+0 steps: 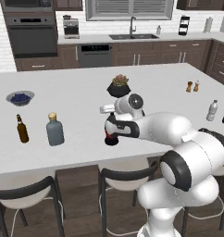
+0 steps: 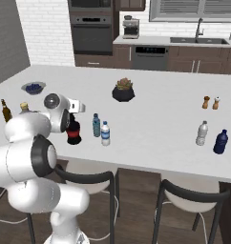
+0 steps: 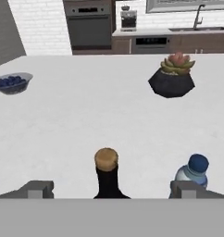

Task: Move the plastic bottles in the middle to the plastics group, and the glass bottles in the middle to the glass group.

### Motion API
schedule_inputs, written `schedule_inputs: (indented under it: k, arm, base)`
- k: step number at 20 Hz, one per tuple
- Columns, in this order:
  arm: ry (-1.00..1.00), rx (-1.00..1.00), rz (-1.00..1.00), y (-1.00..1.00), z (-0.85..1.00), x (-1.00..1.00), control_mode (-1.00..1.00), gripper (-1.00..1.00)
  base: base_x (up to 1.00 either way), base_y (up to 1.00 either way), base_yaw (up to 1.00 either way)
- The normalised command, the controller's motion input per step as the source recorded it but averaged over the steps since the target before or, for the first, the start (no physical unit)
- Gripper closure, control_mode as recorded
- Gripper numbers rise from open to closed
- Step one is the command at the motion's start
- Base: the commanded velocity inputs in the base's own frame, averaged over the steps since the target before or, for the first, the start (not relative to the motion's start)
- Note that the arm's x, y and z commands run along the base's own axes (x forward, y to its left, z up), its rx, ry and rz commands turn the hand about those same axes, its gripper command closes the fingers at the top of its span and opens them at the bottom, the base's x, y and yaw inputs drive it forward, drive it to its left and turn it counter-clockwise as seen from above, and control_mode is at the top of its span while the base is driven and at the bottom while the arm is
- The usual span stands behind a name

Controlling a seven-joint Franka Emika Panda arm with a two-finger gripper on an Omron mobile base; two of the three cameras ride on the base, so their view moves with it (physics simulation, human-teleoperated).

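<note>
1. The white desk (image 2: 151, 119) of the rendered kitchen is seen with three bottles standing in the middle: the black glass bottle (image 2: 73, 134) with its red label, the blue-capped plastic bottle (image 2: 96, 125) just beside it, and the clear labelled plastic bottle (image 2: 105, 133) next in line.

2. The claw (image 3: 111, 190) is held wide apart with nothing between its fingertips (image 3: 37, 189); in the hand view the corked neck of the black glass bottle is framed midway between them, with the blue cap close by one tip.

3. The step in hand is judged to be the approach to the black glass bottle, with no sorting yet done: all three middle bottles are still in place.

4. The glass group is seen well off to the robot's left: the slim brown bottle (image 1: 22, 129) and the grey-blue flask (image 1: 54, 130) stand near each other. The plastics group, the pale-capped clear bottle (image 2: 202, 133) and the dark blue container (image 2: 221, 142), is set far to the right.

5. A short advance is called for next, so that the neck is enclosed before the claw is closed; care is needed that the blue-capped neighbour is not nudged.
</note>
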Motion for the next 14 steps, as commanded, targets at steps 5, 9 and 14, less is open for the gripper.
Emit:
schedule_inputs:
  k: [5, 9, 14]
  arm:
    - [0.00, 0.00, 0.00, 0.10, -0.20, 0.11, -1.00, -1.00]
    - [0.00, 0.00, 0.00, 0.09, -0.21, 0.13, -1.00, -1.00]
    - [0.00, 0.00, 0.00, 0.01, -0.08, 0.16, -1.00, -1.00]
  base:
    - [0.00, 0.00, 0.00]
    - [0.00, 0.00, 0.00]
    - [0.00, 0.00, 0.00]
